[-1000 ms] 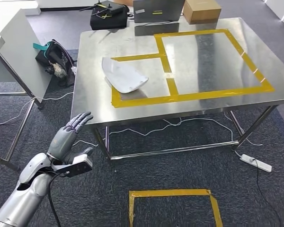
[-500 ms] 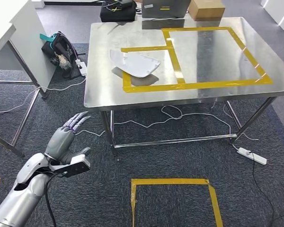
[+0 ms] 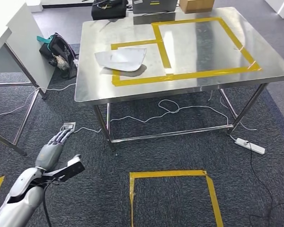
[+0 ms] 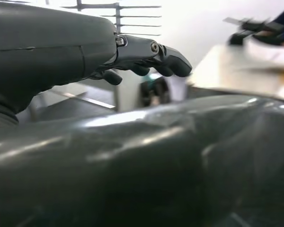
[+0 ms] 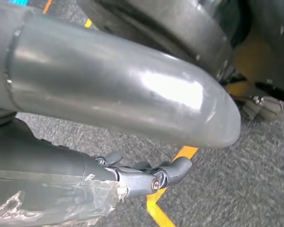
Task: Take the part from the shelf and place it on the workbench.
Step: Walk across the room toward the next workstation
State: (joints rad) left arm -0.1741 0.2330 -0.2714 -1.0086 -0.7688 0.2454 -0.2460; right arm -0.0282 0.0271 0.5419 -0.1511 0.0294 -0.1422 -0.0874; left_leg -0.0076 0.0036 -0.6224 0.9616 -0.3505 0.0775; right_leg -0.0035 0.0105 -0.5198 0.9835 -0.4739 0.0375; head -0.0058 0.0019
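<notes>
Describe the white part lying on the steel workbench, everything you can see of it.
The white part is a thin, smooth, plastic-looking shell, broad and gently curved, with one end tapering to a point and the other cut more squarely. It lies flat on the steel workbench, near its left end, casting a dark shadow beneath its near edge. Its pointed end crosses the yellow tape marking the smaller rectangle. No hand touches it; the left hand hangs over the carpet.

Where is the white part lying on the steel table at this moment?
In the head view the white part lies on the left half of the steel table, across the left end of the small yellow tape rectangle, about midway between the front and back edges.
</notes>
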